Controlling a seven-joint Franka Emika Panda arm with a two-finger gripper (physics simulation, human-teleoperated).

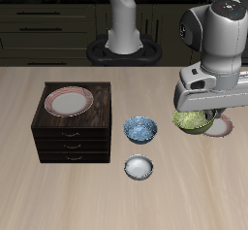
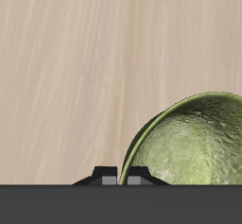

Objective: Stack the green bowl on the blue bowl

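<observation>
The green bowl (image 1: 194, 121) is olive and speckled, and it hangs just under my gripper (image 1: 199, 112), which is shut on its rim. It appears slightly raised off the table. In the wrist view the green bowl (image 2: 192, 145) fills the space beside the fingertips (image 2: 107, 174), with its hollow facing the camera over bare wood. The blue bowl (image 1: 139, 129) has a blue-and-white mottled pattern and stands upright and empty on the table. It lies between the gripper and the wooden cabinet, about a bowl's width from the green bowl.
A plain white-grey bowl (image 1: 139, 167) stands nearer the table's front edge than the blue bowl. A dark wooden drawer cabinet (image 1: 73, 135) carries a pink-rimmed plate (image 1: 68, 101) on top. A pale round shape (image 1: 223, 128) shows beside the green bowl, partly hidden.
</observation>
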